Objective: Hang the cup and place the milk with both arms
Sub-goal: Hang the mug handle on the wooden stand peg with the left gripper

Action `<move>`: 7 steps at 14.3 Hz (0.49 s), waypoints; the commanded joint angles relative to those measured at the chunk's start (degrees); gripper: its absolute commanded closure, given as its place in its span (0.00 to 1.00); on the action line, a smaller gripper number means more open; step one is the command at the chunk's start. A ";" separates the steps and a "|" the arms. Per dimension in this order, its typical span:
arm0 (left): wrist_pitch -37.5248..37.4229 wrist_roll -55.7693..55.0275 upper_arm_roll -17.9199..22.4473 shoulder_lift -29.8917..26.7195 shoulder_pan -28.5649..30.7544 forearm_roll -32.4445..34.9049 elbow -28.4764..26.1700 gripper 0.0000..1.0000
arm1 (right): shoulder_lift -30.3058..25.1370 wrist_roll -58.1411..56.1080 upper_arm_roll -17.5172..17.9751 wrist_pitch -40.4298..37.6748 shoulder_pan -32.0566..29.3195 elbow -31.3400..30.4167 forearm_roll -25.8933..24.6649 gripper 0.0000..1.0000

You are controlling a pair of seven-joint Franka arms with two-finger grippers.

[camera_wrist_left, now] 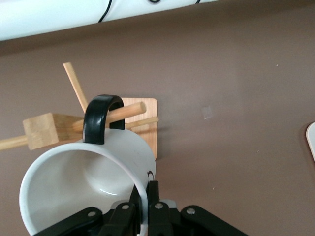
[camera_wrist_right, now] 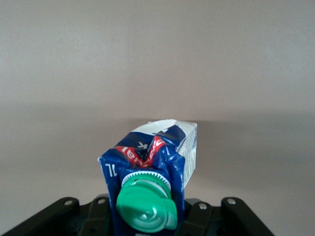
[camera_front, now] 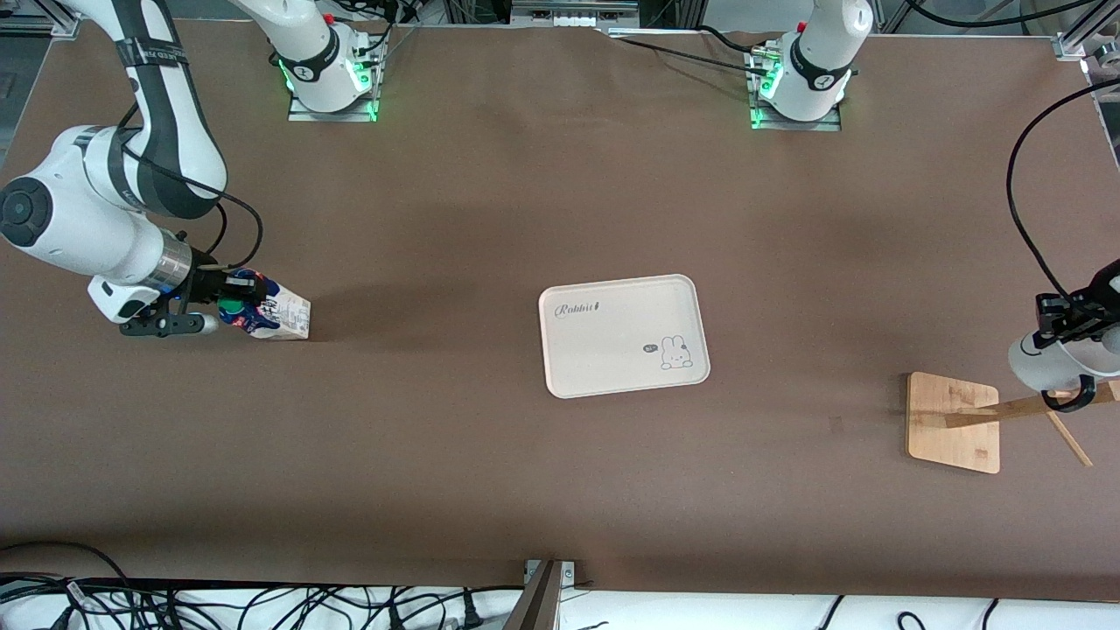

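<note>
My right gripper (camera_front: 238, 302) is shut on the blue top of the milk (camera_front: 282, 315) at the right arm's end of the table. The carton is tilted, and I cannot tell whether its bottom touches the table. In the right wrist view the milk (camera_wrist_right: 155, 152) and its green cap (camera_wrist_right: 146, 205) fill the space between the jaws of the right gripper (camera_wrist_right: 147, 223). My left gripper (camera_front: 1060, 337) is shut on the wall of the white cup (camera_front: 1041, 367) and holds it over the wooden rack (camera_front: 954, 422). In the left wrist view the left gripper (camera_wrist_left: 143, 209) holds the cup (camera_wrist_left: 74, 191), and the cup's black handle (camera_wrist_left: 100, 118) lies across a rack peg (camera_wrist_left: 129, 110).
A white tray (camera_front: 623, 334) with a rabbit drawing lies at the table's middle. The rack's base (camera_wrist_left: 147, 123) and its pegs stand at the left arm's end, close to the table's edge. Cables hang along the edge nearest the front camera.
</note>
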 commanded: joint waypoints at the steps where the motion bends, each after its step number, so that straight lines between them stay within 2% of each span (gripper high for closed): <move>1: 0.46 4.28 0.53 2.04 0.78 -0.34 1.62 0.12 | -1.50 -1.01 0.23 1.16 -0.06 -1.93 2.05 0.79; 2: 0.55 4.98 0.45 2.04 0.78 -1.04 1.44 0.00 | -1.41 -1.01 0.23 1.16 -0.06 -1.93 2.05 0.79; 5: -0.06 4.20 0.10 1.96 0.26 -1.04 2.14 0.00 | -0.80 -1.01 0.23 2.20 -0.06 -1.84 2.05 0.78; 7: -0.24 4.03 -0.34 1.78 -0.88 -0.87 2.23 0.00 | -0.01 -1.01 0.23 2.47 -0.06 -1.75 2.22 0.73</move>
